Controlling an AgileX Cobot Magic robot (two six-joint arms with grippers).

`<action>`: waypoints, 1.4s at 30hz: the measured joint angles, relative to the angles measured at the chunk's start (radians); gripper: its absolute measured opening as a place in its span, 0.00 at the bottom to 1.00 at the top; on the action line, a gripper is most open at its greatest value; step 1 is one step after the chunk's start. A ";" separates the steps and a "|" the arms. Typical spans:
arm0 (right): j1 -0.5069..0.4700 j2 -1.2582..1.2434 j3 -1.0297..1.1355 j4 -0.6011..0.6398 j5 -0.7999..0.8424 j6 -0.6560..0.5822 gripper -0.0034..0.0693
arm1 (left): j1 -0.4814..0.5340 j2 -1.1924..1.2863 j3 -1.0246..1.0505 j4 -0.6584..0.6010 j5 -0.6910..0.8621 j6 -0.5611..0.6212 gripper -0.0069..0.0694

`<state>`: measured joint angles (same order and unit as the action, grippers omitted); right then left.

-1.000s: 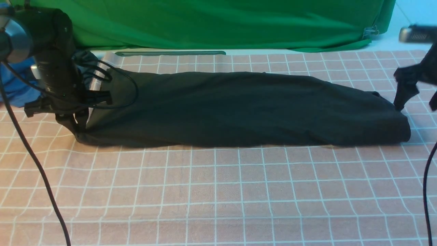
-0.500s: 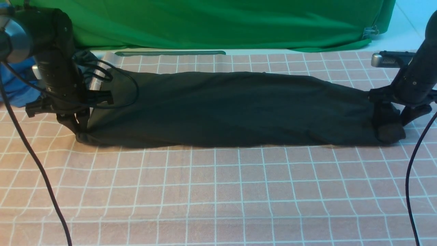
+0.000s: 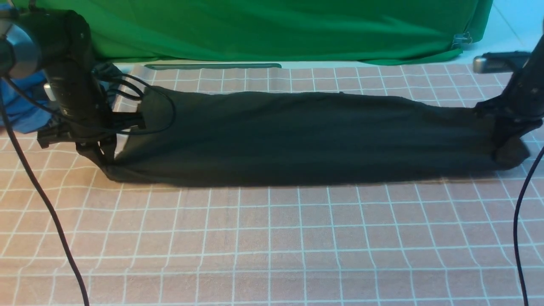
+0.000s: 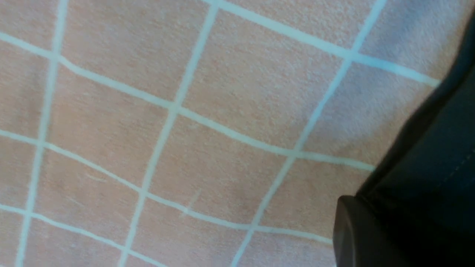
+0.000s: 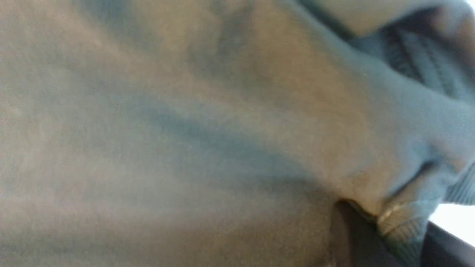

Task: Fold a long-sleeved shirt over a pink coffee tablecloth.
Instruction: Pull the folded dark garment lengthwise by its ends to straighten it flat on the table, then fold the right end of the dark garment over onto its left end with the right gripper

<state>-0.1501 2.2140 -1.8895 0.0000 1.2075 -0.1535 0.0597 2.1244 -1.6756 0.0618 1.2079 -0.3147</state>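
The long-sleeved shirt [image 3: 297, 136] lies as a long black band, stretched left to right across the pink coffee tablecloth [image 3: 272, 238]. My left gripper [image 3: 100, 159] is shut on the shirt's left end, low over the cloth. The left wrist view shows one finger [image 4: 363, 237] against dark fabric [image 4: 438, 148] above the pink grid [image 4: 185, 111]. My right gripper [image 3: 508, 146] is shut on the bunched right end. In the right wrist view the fabric [image 5: 185, 129] fills the picture, and a ribbed edge [image 5: 404, 230] sits between the fingers [image 5: 356, 237].
A green cloth [image 3: 272, 29] hangs along the back edge, held by a clip [image 3: 461, 40]. A blue garment [image 3: 21, 110] lies at the far left behind my left arm. Black cables [image 3: 42, 199] [image 3: 516, 221] hang down at both sides.
My right gripper dropped onto the shirt's right end, shut on it and pulled it to the right, drawing the band taut. The left gripper shifted slightly right with its end.
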 joint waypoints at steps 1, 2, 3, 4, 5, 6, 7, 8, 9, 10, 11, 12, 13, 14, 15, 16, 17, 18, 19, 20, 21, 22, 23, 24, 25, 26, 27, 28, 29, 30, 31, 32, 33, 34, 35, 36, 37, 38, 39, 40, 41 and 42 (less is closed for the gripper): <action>-0.006 -0.014 -0.009 -0.006 0.006 0.000 0.21 | -0.001 -0.001 0.009 -0.014 0.000 -0.002 0.13; -0.011 -0.024 -0.013 -0.008 0.010 0.000 0.21 | -0.001 -0.001 0.017 -0.028 0.001 -0.005 0.13; -0.013 -0.036 -0.017 -0.012 0.015 0.000 0.21 | -0.001 -0.001 0.023 -0.040 0.001 -0.005 0.13; -0.013 -0.040 -0.018 -0.014 0.016 0.000 0.21 | -0.001 -0.001 0.026 -0.043 0.001 -0.005 0.13; -0.014 -0.048 -0.019 -0.029 0.016 0.000 0.21 | -0.001 -0.001 0.029 -0.044 0.004 -0.001 0.13; -0.014 -0.053 -0.019 -0.053 0.015 0.000 0.21 | 0.001 -0.001 0.033 -0.047 0.008 0.004 0.13; -0.015 -0.054 -0.019 -0.063 0.015 0.000 0.21 | 0.004 -0.001 0.035 -0.052 0.008 0.007 0.13; -0.015 -0.054 -0.019 -0.071 0.015 0.000 0.21 | 0.004 -0.002 0.037 -0.062 0.008 0.009 0.13; -0.015 -0.054 -0.019 -0.078 0.015 0.000 0.21 | 0.004 -0.002 0.037 -0.062 0.008 0.010 0.14; -0.015 -0.054 -0.019 -0.083 0.014 0.000 0.21 | 0.004 -0.003 0.037 -0.067 0.008 0.010 0.15; -0.013 -0.055 -0.019 -0.084 0.014 0.000 0.21 | 0.003 -0.006 0.037 -0.062 0.008 0.011 0.17; -0.011 -0.057 -0.026 -0.084 0.015 0.003 0.21 | 0.002 -0.010 0.037 -0.054 0.008 0.011 0.21; -0.004 -0.058 -0.032 -0.084 0.016 0.007 0.21 | 0.002 -0.015 0.037 -0.044 0.008 0.011 0.25; 0.002 -0.063 -0.043 -0.087 0.015 0.012 0.21 | 0.002 -0.022 0.037 -0.029 0.008 0.011 0.29; 0.008 -0.068 -0.050 -0.088 0.017 0.016 0.21 | 0.002 -0.026 0.037 -0.018 0.008 0.011 0.32; 0.020 -0.075 -0.066 -0.088 0.017 0.022 0.21 | 0.002 -0.035 0.037 -0.002 0.008 0.011 0.36; 0.043 -0.088 -0.094 -0.081 0.018 0.027 0.21 | 0.002 -0.053 0.037 0.013 0.007 0.013 0.40; 0.051 -0.093 -0.103 -0.076 0.017 0.029 0.21 | 0.002 -0.063 0.037 0.021 0.007 0.013 0.41; 0.076 -0.106 -0.132 -0.047 0.017 0.032 0.21 | 0.002 -0.087 0.037 0.034 0.007 0.011 0.43; 0.085 -0.110 -0.142 -0.042 0.017 0.032 0.21 | 0.002 -0.090 0.037 0.034 0.007 0.011 0.43; 0.125 -0.120 -0.181 0.021 0.017 0.038 0.21 | 0.002 -0.122 0.037 0.038 0.007 0.006 0.44; 0.152 -0.123 -0.206 0.052 0.017 0.039 0.21 | 0.002 -0.143 0.037 0.038 0.007 0.006 0.44; 0.158 -0.124 -0.211 0.060 0.017 0.039 0.21 | 0.002 -0.147 0.037 0.037 0.007 0.005 0.44; 0.207 -0.126 -0.246 0.125 0.014 0.041 0.21 | 0.002 -0.180 0.037 0.027 0.008 0.004 0.43; 0.213 -0.126 -0.250 0.141 0.013 0.042 0.21 | 0.002 -0.188 0.037 0.024 0.008 0.004 0.43; 0.257 -0.126 -0.272 0.187 -0.002 0.043 0.21 | 0.002 -0.210 0.037 0.010 0.008 0.004 0.41; 0.289 -0.126 -0.284 0.228 -0.022 0.043 0.21 | 0.002 -0.228 0.037 0.004 0.008 0.004 0.40; 0.329 -0.126 -0.289 0.266 -0.046 0.044 0.21 | 0.002 -0.248 0.037 0.000 0.008 0.004 0.38; 0.361 -0.126 -0.292 0.294 -0.075 0.045 0.21 | 0.002 -0.263 0.037 -0.003 0.006 0.002 0.37; 0.393 -0.125 -0.294 0.314 -0.105 0.046 0.21 | 0.002 -0.275 0.037 -0.008 0.003 -0.001 0.36; 0.412 -0.122 -0.295 0.334 -0.123 0.049 0.21 | 0.002 -0.289 0.037 -0.011 0.002 -0.006 0.36; 0.455 -0.113 -0.296 0.360 -0.169 0.054 0.21 | 0.002 -0.301 0.037 -0.018 0.001 -0.011 0.36; 0.479 -0.106 -0.297 0.372 -0.195 0.057 0.21 | 0.002 -0.312 0.037 -0.021 0.001 -0.014 0.36; 0.508 -0.097 -0.297 0.387 -0.228 0.063 0.21 | 0.002 -0.322 0.037 -0.025 0.001 -0.015 0.35; 0.536 -0.085 -0.297 0.400 -0.257 0.069 0.21 | 0.002 -0.331 0.037 -0.032 0.001 -0.015 0.34; 0.562 -0.071 -0.297 0.417 -0.286 0.071 0.21 | 0.002 -0.339 0.037 -0.040 0.000 -0.015 0.34; 0.582 -0.056 -0.297 0.434 -0.308 0.071 0.21 | 0.002 -0.344 0.037 -0.044 0.000 -0.015 0.34; 0.605 -0.041 -0.297 0.454 -0.334 0.072 0.21 | 0.002 -0.349 0.037 -0.049 -0.004 -0.015 0.34; 0.627 -0.024 -0.297 0.474 -0.360 0.072 0.21 | 0.002 -0.351 0.037 -0.051 -0.006 -0.016 0.34; 0.648 -0.010 -0.297 0.489 -0.385 0.072 0.21 | 0.002 -0.352 0.037 -0.051 -0.006 -0.016 0.34; 0.664 0.003 -0.297 0.499 -0.408 0.073 0.21 | 0.002 -0.353 0.037 -0.052 -0.006 -0.016 0.34; 0.679 0.012 -0.297 0.503 -0.420 0.073 0.21 | 0.002 -0.353 0.037 -0.052 -0.006 -0.016 0.34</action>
<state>0.5288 2.2264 -2.1864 0.5025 0.7873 -0.0802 0.0616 1.7718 -1.6383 0.0100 1.2023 -0.3307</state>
